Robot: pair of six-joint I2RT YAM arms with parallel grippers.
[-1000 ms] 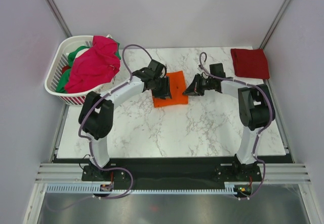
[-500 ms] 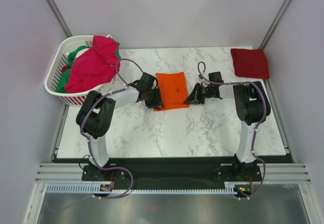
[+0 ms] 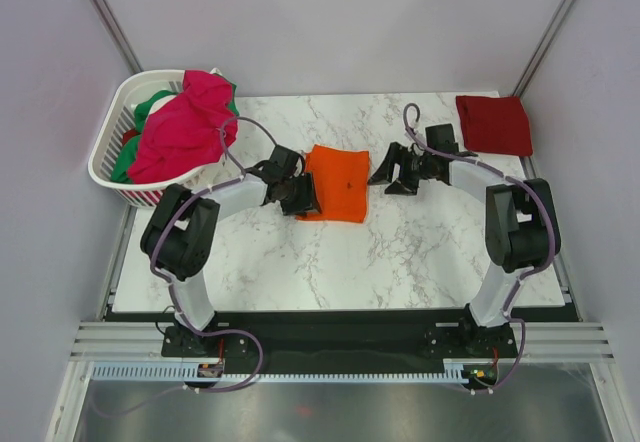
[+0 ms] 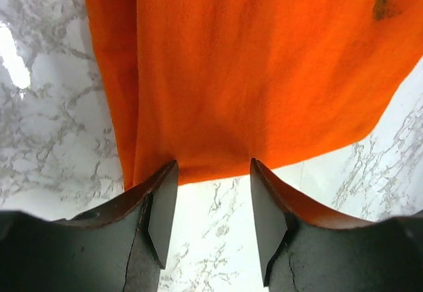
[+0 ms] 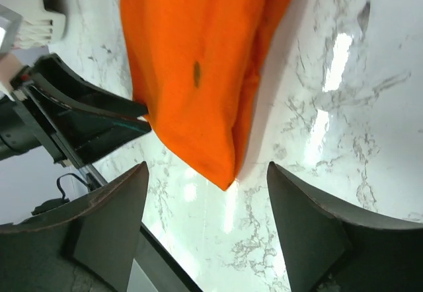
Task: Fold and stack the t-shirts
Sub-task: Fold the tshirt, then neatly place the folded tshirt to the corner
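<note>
You have the orange t-shirt point(image 3: 338, 182) folded flat mid-table. Left gripper point(image 4: 211, 173) sits at its 9 o'clock edge, fingers apart, tips at the cloth. Right gripper point(image 3: 384, 176) is just beside it at 3 o'clock, fingers wide apart, holding nothing. Dark red t-shirt point(image 3: 494, 124) lies folded in the 2 o'clock corner. Basket point(image 3: 108, 158) at 10 o'clock holds the magenta-pink t-shirt point(image 3: 185, 122) and green t-shirt point(image 3: 150, 105).
</note>
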